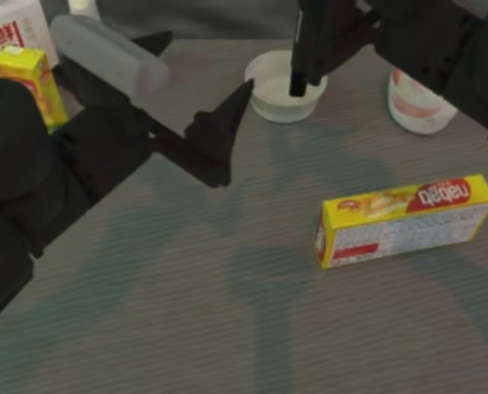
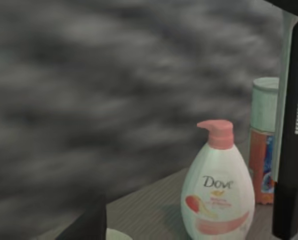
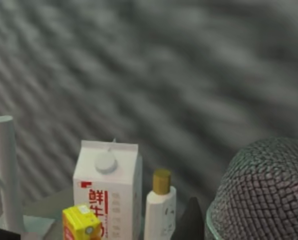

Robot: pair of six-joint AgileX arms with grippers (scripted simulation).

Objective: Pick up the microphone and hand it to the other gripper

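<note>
Microphone (image 1: pixel 297 61) upright in right pincer (image 1: pixel 309 49) above bowl (image 1: pixel 268 103).

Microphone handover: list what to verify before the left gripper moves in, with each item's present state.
1. The right gripper holds the microphone: ok. Its grey head fills a corner of the right wrist view.
2. The handle hangs free: ok. Its lower end is bare above the white bowl.
3. The left gripper is open: ok. Its fingers are spread.
4. The left gripper is around the handle: not ok. It sits apart from the handle, towards the table's left.
5. The Dove bottle is out of the path: ok. It stands on the microphone's far side.
</note>
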